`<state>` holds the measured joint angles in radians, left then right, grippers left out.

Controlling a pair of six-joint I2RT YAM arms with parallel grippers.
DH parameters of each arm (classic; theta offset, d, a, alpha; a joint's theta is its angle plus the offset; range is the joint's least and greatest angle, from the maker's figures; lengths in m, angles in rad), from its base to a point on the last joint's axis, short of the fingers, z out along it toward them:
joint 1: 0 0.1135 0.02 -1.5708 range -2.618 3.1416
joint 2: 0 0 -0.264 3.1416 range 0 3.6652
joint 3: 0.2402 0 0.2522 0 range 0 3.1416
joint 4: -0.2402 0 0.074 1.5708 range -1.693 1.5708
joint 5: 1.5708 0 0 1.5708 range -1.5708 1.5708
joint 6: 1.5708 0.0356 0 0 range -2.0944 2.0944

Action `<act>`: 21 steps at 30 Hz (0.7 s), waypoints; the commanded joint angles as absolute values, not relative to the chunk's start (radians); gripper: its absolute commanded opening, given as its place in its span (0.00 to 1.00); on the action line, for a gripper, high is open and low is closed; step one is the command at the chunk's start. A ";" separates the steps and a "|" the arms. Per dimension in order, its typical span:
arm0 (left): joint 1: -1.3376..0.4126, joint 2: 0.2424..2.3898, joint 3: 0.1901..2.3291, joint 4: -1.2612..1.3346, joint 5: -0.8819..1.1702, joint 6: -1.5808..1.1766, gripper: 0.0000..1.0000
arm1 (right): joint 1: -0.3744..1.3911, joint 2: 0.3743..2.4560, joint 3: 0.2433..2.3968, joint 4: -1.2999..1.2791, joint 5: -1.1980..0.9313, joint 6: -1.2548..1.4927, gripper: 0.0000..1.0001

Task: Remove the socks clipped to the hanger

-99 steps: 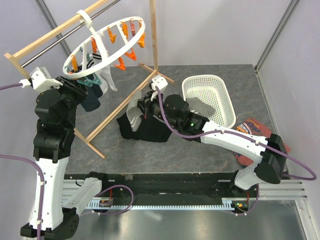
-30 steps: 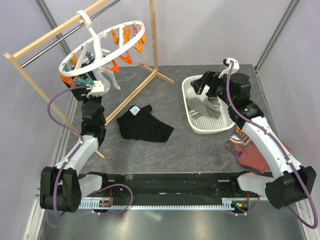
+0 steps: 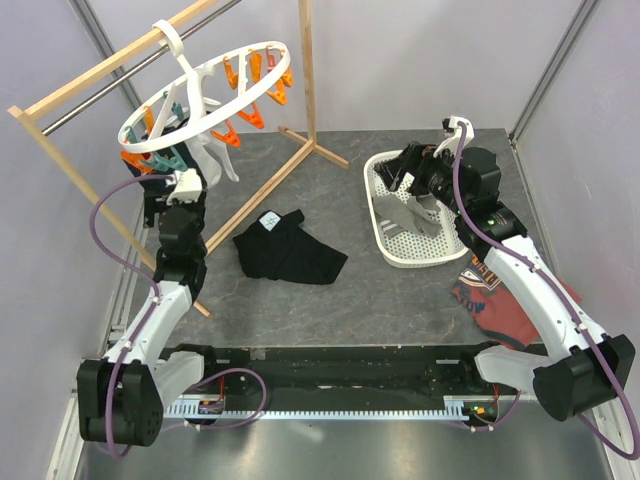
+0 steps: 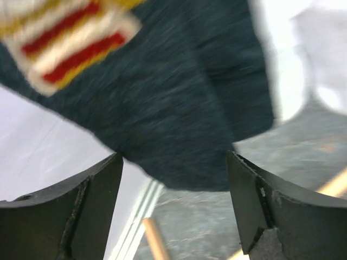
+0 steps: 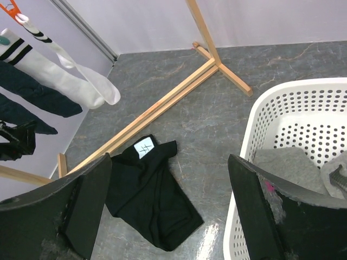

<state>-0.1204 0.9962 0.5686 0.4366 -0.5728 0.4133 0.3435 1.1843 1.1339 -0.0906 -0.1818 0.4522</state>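
Note:
The white ring hanger (image 3: 205,95) hangs by its hook from the wooden rail, fringed with orange and teal pegs. A white sock (image 3: 212,158) with black stripes (image 5: 59,70) is clipped to it. Navy socks (image 5: 32,89) hang beside that one. My left gripper (image 3: 158,198) is under the ring's left side. Its jaws (image 4: 173,162) are open, and a blurred navy sock (image 4: 179,108) with a striped cuff hangs just above the gap, not clamped. My right gripper (image 3: 397,172) (image 5: 169,162) is open and empty over the left rim of the white basket (image 3: 400,255). A grey sock (image 5: 287,165) lies inside.
A black garment (image 3: 290,245) (image 5: 152,189) lies mid-table. The wooden rail frame (image 3: 305,70) has a diagonal foot bar (image 5: 157,111) across the floor. A red-brown printed shirt (image 3: 500,295) lies right of the basket. Pale lilac walls close in the left and back.
My left jaws have spread open at the navy sock and that wrist has dropped a lot. The right arm moved earlier from the black garment to the basket and has hardly moved since.

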 commanded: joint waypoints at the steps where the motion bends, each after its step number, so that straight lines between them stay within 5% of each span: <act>1: -0.025 1.003 0.566 0.583 -0.425 0.387 0.85 | 0.351 1.155 1.178 -0.067 -0.173 0.443 0.96; 9: -0.003 1.068 0.520 0.776 -0.342 0.511 0.87 | 0.350 1.155 1.167 -0.044 -0.153 0.419 0.96; 12: -0.002 1.083 0.551 0.738 -0.325 0.511 0.76 | 0.351 1.157 1.166 -0.041 -0.155 0.413 0.97; 15: -0.002 1.074 0.580 0.672 -0.278 0.494 0.34 | 0.351 1.157 1.172 -0.044 -0.155 0.390 0.97; 18: -0.002 1.051 0.600 0.602 -0.143 0.474 0.04 | 0.351 1.160 1.154 -0.041 -0.120 0.370 0.97; 21: -0.012 1.011 0.620 0.517 -0.109 0.445 0.02 | 0.351 1.169 1.144 -0.046 -0.127 0.371 0.97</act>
